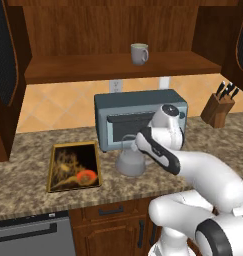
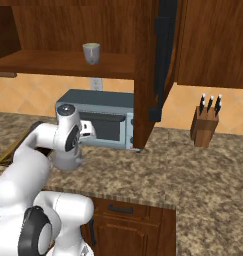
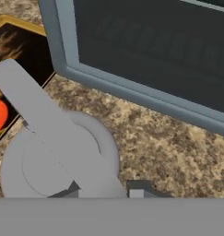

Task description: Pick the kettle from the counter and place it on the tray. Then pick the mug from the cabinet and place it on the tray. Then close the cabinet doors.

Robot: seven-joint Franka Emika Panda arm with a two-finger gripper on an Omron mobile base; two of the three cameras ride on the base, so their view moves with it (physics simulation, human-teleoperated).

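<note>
At the centre of the left base view, the kettle [image 1: 129, 161] is seen standing on the counter [image 1: 23, 150], just in front of a blue-grey microwave [image 1: 124, 111] and just right of the tray [image 1: 73, 166]. Directly above it the gripper [image 1: 138, 144] is lowered, and in the hand view its fingertips [image 3: 138, 188] are seen at the kettle's arched handle [image 3: 37, 108]; the jaws are narrowed, but whether the handle is actually pinched cannot be told. Higher up, at upper centre, the mug [image 1: 139, 53] is set on the shelf of the cabinet [image 1: 113, 67]. A knife block [image 1: 217, 107] is seen at the right edge.
</note>
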